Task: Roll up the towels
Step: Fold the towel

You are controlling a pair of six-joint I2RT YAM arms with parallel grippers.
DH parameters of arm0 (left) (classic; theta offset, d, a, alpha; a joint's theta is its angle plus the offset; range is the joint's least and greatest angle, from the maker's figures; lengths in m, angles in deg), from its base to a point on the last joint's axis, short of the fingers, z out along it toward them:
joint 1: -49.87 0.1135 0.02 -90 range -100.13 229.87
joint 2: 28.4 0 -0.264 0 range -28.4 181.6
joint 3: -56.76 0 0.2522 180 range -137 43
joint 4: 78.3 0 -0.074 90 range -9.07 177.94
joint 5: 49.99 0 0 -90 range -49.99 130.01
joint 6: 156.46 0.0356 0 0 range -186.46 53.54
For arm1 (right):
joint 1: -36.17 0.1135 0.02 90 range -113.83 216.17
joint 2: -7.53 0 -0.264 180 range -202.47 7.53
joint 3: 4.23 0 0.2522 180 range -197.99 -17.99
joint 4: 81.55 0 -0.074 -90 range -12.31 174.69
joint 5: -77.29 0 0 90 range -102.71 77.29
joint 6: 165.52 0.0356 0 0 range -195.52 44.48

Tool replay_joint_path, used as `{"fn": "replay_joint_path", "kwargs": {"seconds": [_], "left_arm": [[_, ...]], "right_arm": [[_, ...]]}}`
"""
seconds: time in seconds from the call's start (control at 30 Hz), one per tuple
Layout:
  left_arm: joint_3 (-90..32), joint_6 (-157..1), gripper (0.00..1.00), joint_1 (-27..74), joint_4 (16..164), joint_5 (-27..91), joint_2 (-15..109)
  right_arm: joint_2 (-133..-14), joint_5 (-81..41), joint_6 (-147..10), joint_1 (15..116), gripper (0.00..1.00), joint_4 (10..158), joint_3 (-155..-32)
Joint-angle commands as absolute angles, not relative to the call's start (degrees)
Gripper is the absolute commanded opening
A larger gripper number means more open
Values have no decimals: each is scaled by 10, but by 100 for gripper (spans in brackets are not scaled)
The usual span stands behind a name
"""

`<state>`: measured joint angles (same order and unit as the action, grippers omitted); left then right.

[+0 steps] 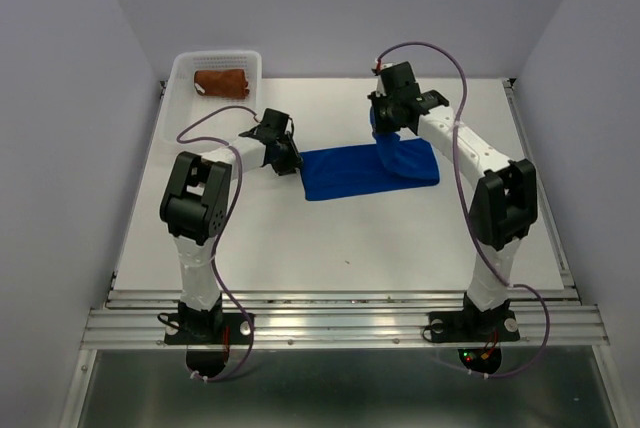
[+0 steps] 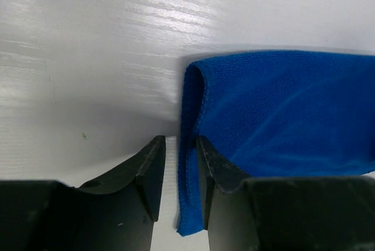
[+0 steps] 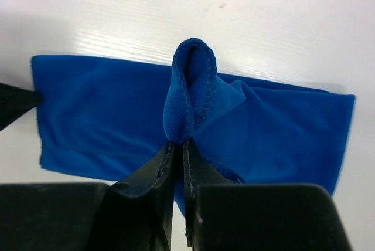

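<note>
On the bench [image 1: 340,248], near its middle, the blue towel [image 1: 345,176] lies flat along most of its length. Right jaws are clamped on a fold of it, raised into a peak over the towel's right part. Left jaws sit low at the towel's left end, narrow but not closed: the doubled-over edge lies between them, against one finger, with a sliver of bare bench showing beside the other. At the far left corner, the brown towel [image 1: 221,82] lies bundled in the white basket [image 1: 180,76]
</note>
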<state>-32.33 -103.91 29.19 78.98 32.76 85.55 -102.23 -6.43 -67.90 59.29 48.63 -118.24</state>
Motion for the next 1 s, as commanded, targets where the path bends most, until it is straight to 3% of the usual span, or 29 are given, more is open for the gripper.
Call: {"fn": "replay_joint_path", "kwargs": {"seconds": [0.0,0.03,0.1,0.2,0.97], "left_arm": [[-329,-1035,35,285,774,322,875],[-329,-1035,35,284,775,321,876],[-330,-1035,22,283,776,319,878],[-329,-1035,20,282,777,320,878],[-330,-1047,16,281,774,318,882]], "right_arm": [[-1040,-108,-629,619,11,479,-1221],[-1044,-116,-627,619,12,478,-1227],[-1055,-119,-622,639,15,474,-1243],[-1062,-103,-615,652,15,479,-1253],[-1168,-181,-572,716,16,478,-1339]]}}
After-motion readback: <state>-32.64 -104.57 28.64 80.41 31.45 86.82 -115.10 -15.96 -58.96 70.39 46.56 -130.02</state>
